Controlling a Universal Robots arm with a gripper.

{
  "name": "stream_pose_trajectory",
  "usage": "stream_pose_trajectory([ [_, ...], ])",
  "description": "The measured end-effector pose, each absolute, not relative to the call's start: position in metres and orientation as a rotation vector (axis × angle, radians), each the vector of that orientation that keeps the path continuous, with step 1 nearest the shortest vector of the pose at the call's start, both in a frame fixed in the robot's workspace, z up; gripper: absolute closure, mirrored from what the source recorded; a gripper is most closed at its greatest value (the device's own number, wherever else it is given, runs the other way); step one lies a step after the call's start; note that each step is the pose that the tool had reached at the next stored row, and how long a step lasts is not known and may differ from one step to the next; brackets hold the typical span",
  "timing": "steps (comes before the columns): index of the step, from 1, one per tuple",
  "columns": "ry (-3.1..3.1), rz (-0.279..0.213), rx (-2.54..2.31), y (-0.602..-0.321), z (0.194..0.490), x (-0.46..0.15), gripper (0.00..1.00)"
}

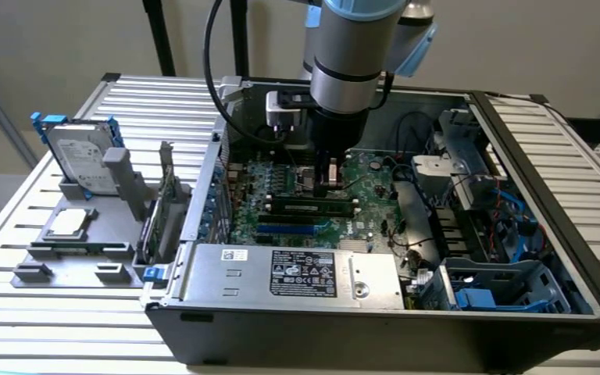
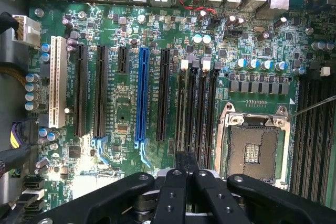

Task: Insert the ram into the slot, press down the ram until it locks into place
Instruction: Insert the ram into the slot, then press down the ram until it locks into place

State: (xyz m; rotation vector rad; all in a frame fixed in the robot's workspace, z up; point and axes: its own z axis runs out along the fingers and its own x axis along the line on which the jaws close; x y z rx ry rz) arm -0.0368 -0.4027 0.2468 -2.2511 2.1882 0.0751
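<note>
The ram (image 1: 311,207), a green stick with black chips, stands upright in one black slot (image 1: 271,209) on the motherboard. In the wrist view the ram (image 2: 182,108) shows edge-on in the outermost of several parallel slots (image 2: 202,108), whose white end latches lie at the far end. My gripper (image 1: 330,187) hangs straight above the ram, towards the exterior view's right end of it. The gripper (image 2: 186,158) has its fingers pressed together right over the ram's top edge. Whether the tips touch the ram is hidden.
A bright blue connector (image 2: 142,95) and black expansion sockets lie beside the memory slots. The empty CPU socket (image 2: 254,148) is on the other side. The grey power supply (image 1: 290,273), loose cables (image 1: 425,125) and a blue drive cage (image 1: 498,285) crowd the case. A hard drive (image 1: 79,156) stands outside.
</note>
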Motion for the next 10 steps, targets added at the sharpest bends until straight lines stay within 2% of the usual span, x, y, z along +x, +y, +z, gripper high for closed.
stream_pose_trajectory([
  [10, 2.189, 0.075, -2.251, -0.4027, 0.2453, -0.0381, 0.89],
])
